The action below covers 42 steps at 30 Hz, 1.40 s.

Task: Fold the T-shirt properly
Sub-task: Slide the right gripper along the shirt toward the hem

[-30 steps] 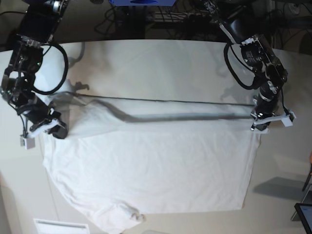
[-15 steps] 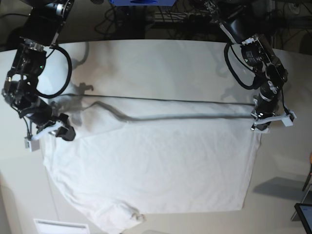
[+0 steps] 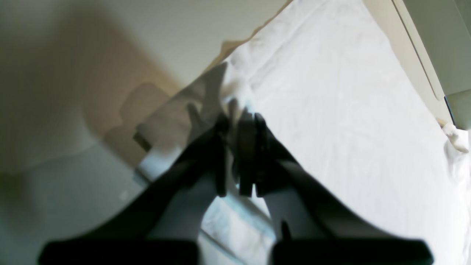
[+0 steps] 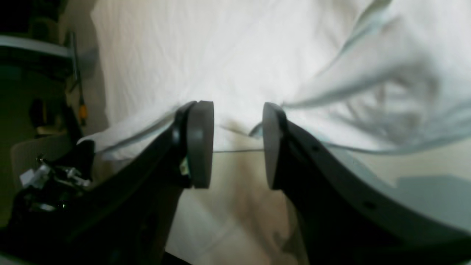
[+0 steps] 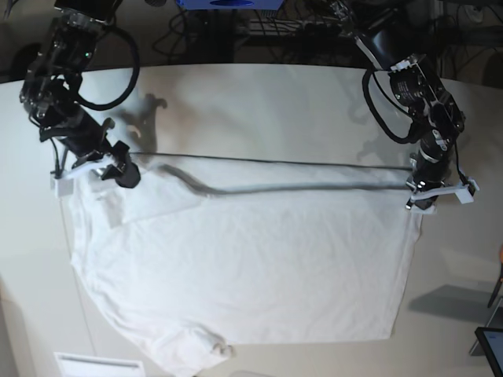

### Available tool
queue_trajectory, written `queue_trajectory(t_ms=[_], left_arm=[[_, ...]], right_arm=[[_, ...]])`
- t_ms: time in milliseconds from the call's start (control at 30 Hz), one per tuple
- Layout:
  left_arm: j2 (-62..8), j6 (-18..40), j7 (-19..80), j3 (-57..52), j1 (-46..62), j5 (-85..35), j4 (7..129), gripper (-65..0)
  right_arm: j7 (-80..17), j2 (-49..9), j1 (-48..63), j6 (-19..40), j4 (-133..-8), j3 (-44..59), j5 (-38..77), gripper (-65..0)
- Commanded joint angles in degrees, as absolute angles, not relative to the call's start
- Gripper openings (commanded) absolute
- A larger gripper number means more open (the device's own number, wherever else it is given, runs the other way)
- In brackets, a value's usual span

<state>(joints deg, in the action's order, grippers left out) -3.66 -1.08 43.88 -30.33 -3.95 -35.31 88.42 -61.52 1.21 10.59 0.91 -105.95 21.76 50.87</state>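
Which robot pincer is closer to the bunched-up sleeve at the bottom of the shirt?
The right pincer is closer. It hangs open over the T-shirt's upper left edge, above the bunched sleeve. The left pincer pinches the far upper right corner.

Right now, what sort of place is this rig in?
Most likely a robotics lab bench. Two black arms work over a smooth off-white tabletop with a white T-shirt spread on it, and tangled cables crowd the dark space behind the far edge.
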Motion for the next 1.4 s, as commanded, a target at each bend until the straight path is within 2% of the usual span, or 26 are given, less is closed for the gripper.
queue_trajectory(t_ms=[0, 400, 1367], left_arm=[[-4.62, -0.40, 42.59, -30.37, -4.79, -35.47, 89.80, -65.0], [-4.53, -0.31, 42.59, -30.37, -5.23, -35.47, 89.36, -65.0], [-4.09, -0.31, 42.59, -30.37, -5.23, -35.47, 89.27, -65.0]], right_arm=[[-60.70, 1.71, 10.24, 0.40, -106.86, 21.76, 52.44, -43.4], [-60.62, 4.35, 10.59, -0.13, -100.44, 21.32, 52.53, -43.4], [-61.05, 4.97, 4.97, -0.13, -95.16, 21.32, 52.62, -44.0]])
